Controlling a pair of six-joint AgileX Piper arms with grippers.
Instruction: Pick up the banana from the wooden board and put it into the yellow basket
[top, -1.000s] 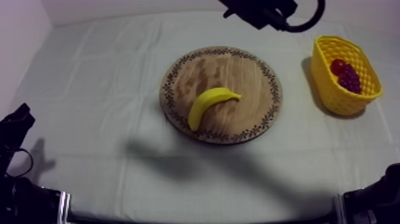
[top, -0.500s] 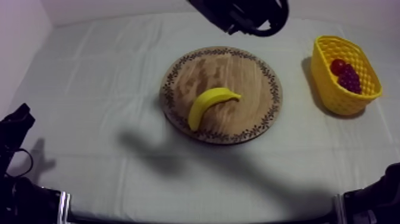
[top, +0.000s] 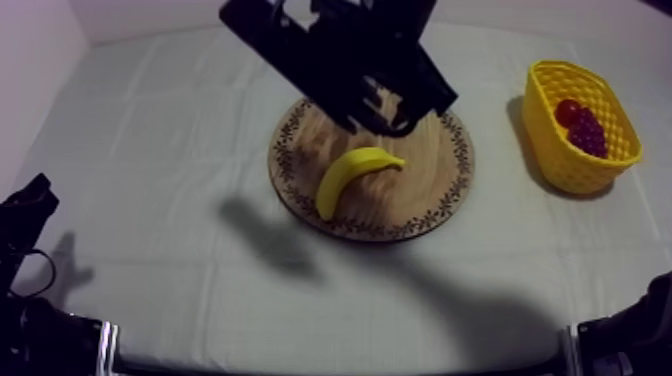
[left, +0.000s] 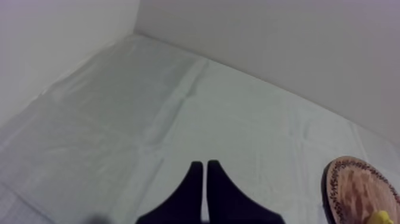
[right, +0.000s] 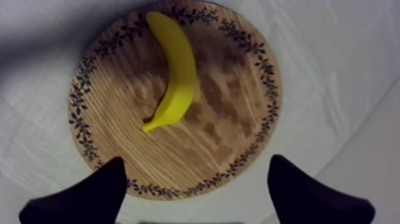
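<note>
A yellow banana (top: 355, 175) lies on the round wooden board (top: 425, 190) in the middle of the table. My right arm (top: 340, 60) reaches in from the far side and hangs over the board's far part, just behind the banana. In the right wrist view the banana (right: 175, 71) lies on the board (right: 232, 125) below my right gripper (right: 196, 159), whose fingers stand wide apart with nothing between them. The yellow basket (top: 552, 72) stands at the right. My left gripper (left: 205, 173) rests low at the left, its fingers together as a narrow wedge.
Inside the basket lie a small red fruit (top: 567, 110) and a bunch of grapes (top: 588, 133). The left wrist view takes in the board's patterned rim (left: 339, 179) and a stretch of bare cloth in front of the back wall.
My right arm has come down and turned a little, and now hangs over the board's far part. Banana, basket and left arm have not moved.
</note>
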